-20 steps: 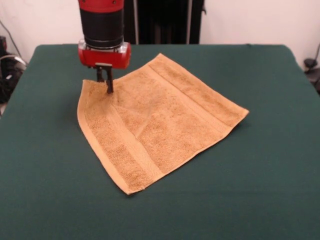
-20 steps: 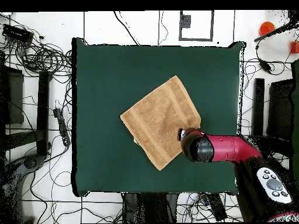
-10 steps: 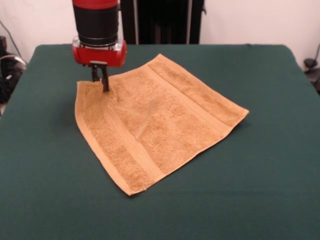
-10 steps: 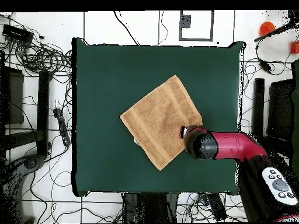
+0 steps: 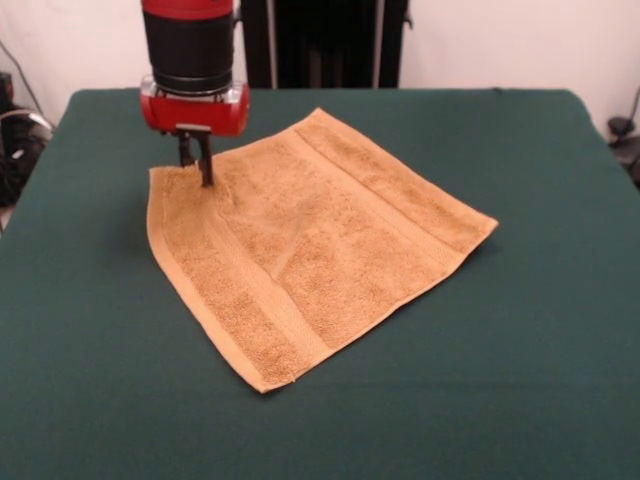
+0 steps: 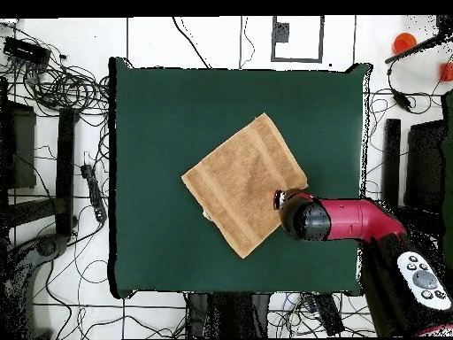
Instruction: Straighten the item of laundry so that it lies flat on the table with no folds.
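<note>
Gripper [image 5: 203, 172] pinched shut on towel [image 5: 310, 240] corner, dragging it outward from a second ago. Corner now further out, towel mid-table [image 5: 520, 330], nearly flat; faint crease remains.

I see soft, even light from above on the table [image 5: 520, 300], with no glare. The towel [image 5: 310, 240] casts only a thin shadow along its raised edges, and its terry texture stays crisp in my front view.

towel [image 5: 310, 245]: rough looped terry cloth, matt | table [image 5: 520, 330]: matt felt-like cloth | arm [image 5: 190, 60]: glossy plastic
</note>
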Robot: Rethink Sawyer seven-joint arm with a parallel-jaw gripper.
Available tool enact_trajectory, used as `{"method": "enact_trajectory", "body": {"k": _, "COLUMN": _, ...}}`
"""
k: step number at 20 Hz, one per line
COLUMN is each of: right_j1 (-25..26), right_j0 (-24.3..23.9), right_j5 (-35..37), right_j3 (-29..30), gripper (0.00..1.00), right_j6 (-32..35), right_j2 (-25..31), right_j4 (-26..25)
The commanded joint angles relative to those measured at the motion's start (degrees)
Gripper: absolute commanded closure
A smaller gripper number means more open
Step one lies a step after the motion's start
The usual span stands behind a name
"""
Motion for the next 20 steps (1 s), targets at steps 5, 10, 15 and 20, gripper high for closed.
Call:
{"method": "enact_trajectory", "body": {"k": 5, "right_j1": 2.66, "right_j0": 1.7, "right_j5": 1.72, "right_j3": -1.86, "gripper": 1.0, "right_j6": -8.06, "right_j2": 5.24, "right_j4": -4.29}}
{"method": "enact_trajectory", "body": {"k": 10, "right_j1": 2.63, "right_j0": 2.1, "right_j5": 3.06, "right_j3": -2.04, "gripper": 0.0, "right_j6": -8.3, "right_j2": 5.13, "right_j4": -4.78}}
{"method": "enact_trajectory", "body": {"k": 15, "right_j1": 2.58, "right_j0": 2.39, "right_j5": 3.54, "right_j3": -2.33, "gripper": 0.0, "right_j6": -8.48, "right_j2": 4.99, "right_j4": -5.06}}
{"method": "enact_trajectory", "body": {"k": 20, "right_j1": 2.86, "right_j0": 2.61, "right_j5": 2.66, "right_j3": -2.53, "gripper": 0.0, "right_j6": -6.37, "right_j2": 4.4, "right_j4": -4.47}}
